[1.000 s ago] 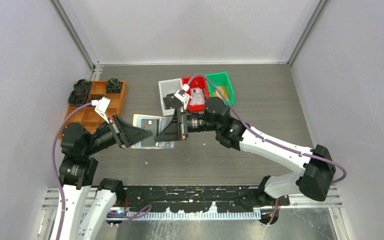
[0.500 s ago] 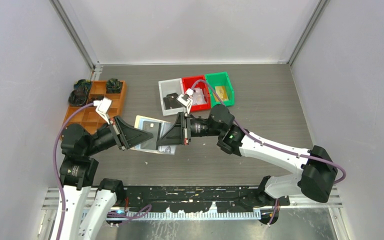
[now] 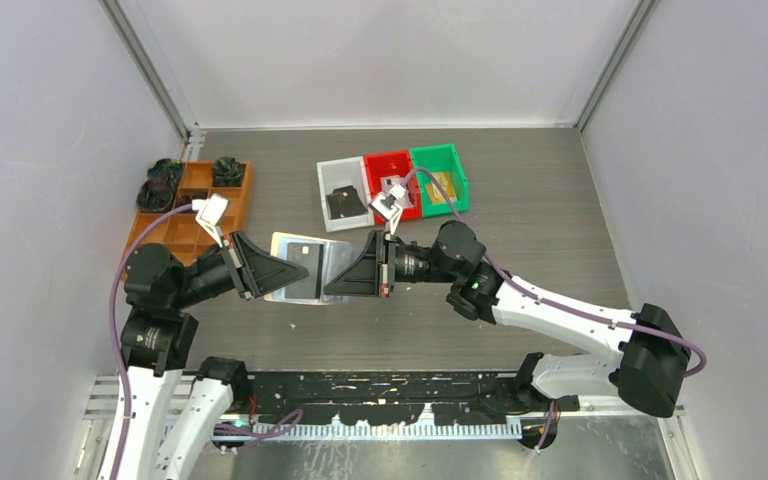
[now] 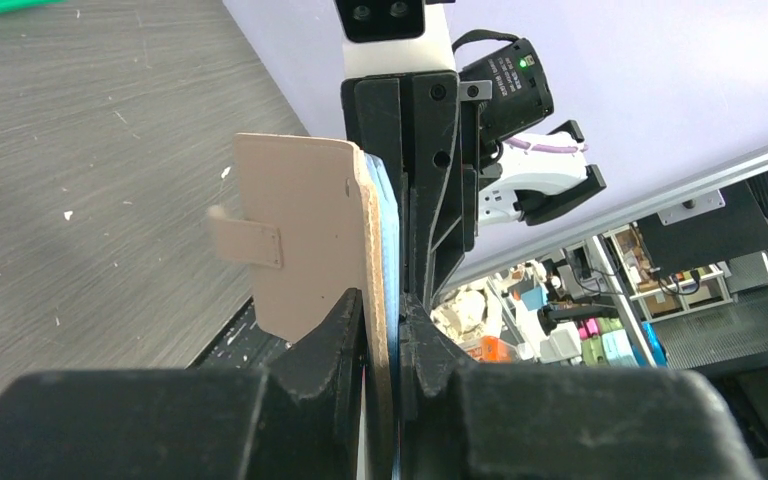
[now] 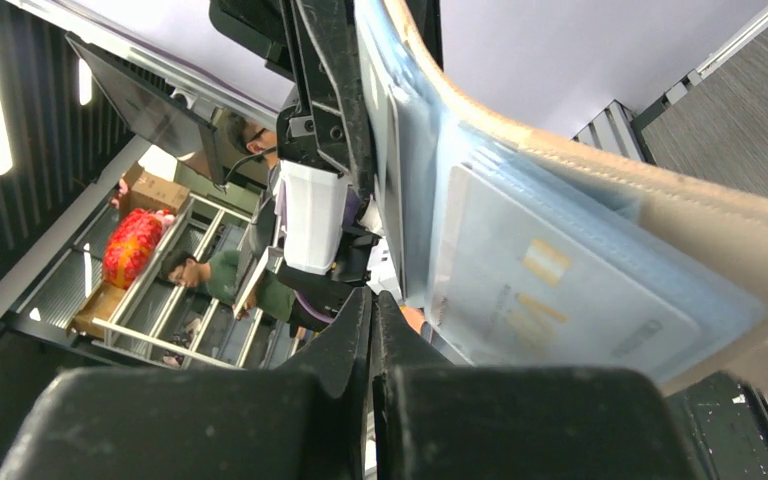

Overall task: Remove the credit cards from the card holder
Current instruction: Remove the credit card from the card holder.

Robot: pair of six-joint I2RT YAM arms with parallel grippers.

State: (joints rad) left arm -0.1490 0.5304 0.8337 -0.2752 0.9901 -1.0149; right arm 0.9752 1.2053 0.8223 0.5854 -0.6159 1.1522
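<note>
Card holder (image 3: 305, 263) hangs above the tabletop (image 3: 540, 190), left claw (image 4: 385, 312) clamped on its cover, right claw (image 5: 372, 308) shut on nothing just beside its sleeves. If sleeve, not credit cards (image 5: 550, 290), gets pinched, pulling could yank it free.

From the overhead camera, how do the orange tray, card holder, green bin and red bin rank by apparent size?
Largest: orange tray.
Next: card holder, though it is held up nearer the camera, so that is unsure.
Smallest: green bin and red bin, which look alike.
</note>
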